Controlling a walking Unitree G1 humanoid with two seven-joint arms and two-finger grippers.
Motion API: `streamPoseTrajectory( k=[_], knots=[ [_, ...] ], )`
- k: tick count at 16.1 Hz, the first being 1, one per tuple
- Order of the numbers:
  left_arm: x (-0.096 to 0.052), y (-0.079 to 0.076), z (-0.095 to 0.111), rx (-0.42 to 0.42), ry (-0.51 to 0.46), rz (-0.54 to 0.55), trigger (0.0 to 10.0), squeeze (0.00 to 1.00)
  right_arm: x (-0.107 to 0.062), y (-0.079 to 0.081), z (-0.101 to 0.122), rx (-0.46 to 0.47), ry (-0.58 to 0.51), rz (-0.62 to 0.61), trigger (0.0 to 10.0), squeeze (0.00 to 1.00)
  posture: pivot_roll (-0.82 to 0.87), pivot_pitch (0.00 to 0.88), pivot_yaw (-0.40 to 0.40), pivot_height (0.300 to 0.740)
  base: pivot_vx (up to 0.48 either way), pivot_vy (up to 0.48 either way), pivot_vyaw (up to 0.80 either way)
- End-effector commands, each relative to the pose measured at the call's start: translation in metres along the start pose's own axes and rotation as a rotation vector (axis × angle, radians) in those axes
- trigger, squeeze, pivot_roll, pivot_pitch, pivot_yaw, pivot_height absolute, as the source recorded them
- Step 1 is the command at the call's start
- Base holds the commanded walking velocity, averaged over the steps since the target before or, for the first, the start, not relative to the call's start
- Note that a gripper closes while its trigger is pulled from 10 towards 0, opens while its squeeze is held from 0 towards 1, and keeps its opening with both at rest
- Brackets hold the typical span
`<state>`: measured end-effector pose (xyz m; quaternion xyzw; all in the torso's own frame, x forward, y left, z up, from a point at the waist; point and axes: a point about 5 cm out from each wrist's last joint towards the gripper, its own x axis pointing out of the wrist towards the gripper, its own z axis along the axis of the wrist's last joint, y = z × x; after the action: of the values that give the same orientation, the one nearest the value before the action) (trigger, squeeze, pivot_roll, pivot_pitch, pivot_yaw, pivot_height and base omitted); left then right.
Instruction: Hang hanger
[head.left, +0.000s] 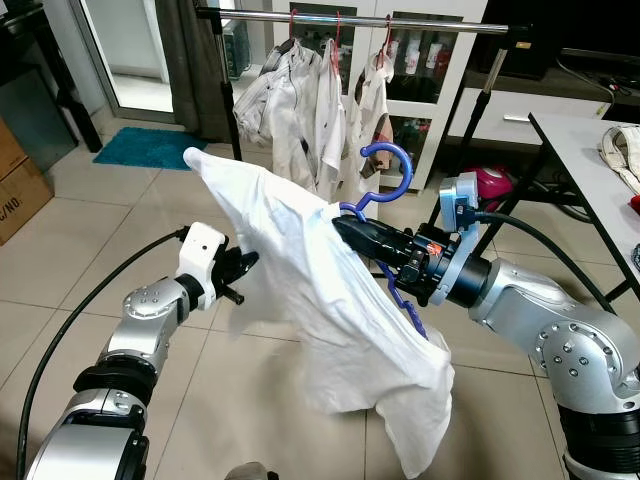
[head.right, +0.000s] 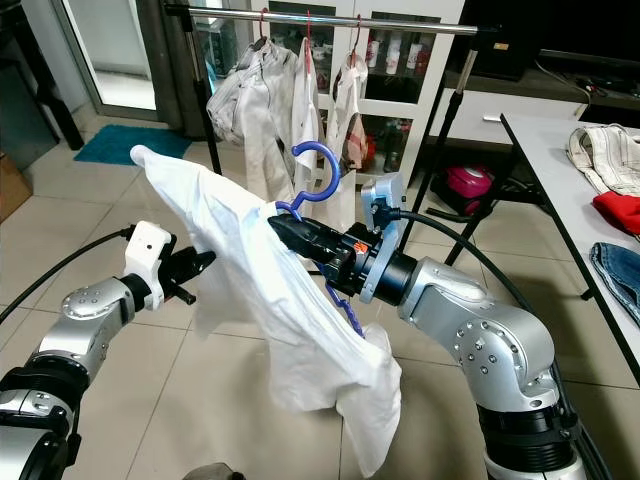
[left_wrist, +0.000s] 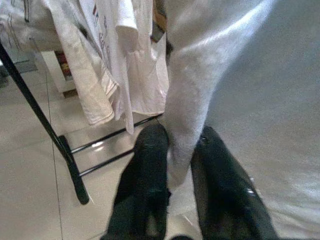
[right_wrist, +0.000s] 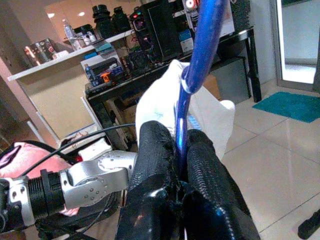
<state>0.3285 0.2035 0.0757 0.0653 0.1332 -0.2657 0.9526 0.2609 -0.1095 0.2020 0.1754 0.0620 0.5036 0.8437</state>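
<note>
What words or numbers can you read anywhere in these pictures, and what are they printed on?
"/NO." in part: black letters on the cardboard box at the robot's far left, cut off by the frame edge, so the whole word cannot be read.
Labels on the bottles in the cabinet behind the clothes rail: too small to read.
Print on a hanging shirt in the left wrist view: too blurred to read.

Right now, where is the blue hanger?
The blue hanger is held in the right claw at mid-scene, inside the white shirt, with its hook raised below and in front of the clothes rail.
</note>
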Motion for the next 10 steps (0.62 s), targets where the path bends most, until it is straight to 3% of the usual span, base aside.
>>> streamPoseTrajectory(
  k=[1,5,8,10],
  knots=[
    [0.002,0.004,0.006,0.004,-0.008,0.018,0.0,0.0,-0.002,0.002,0.006,-0.005,-0.02,0.018,10.0,0.0,-0.07,0.0,-0.009,0.74,0.0,0.0,0.0],
    [0.003,0.006,0.001,-0.046,0.006,0.045,0.0,0.0,-0.003,0.002,0.006,-0.022,-0.006,0.011,10.0,0.0,-0.08,0.0,-0.01,0.74,0.0,0.0,0.0],
    [0.0,0.01,-0.007,-0.128,0.026,0.107,0.0,0.0,-0.003,0.001,0.006,-0.036,-0.001,0.003,10.0,0.0,-0.08,0.0,-0.011,0.74,0.0,0.0,0.0],
    [-0.005,0.017,-0.017,-0.234,0.056,0.215,0.0,0.0,-0.003,0.0,0.007,-0.05,-0.005,-0.01,10.0,0.0,-0.08,0.0,-0.011,0.74,0.0,0.0,0.0]
  ],
)
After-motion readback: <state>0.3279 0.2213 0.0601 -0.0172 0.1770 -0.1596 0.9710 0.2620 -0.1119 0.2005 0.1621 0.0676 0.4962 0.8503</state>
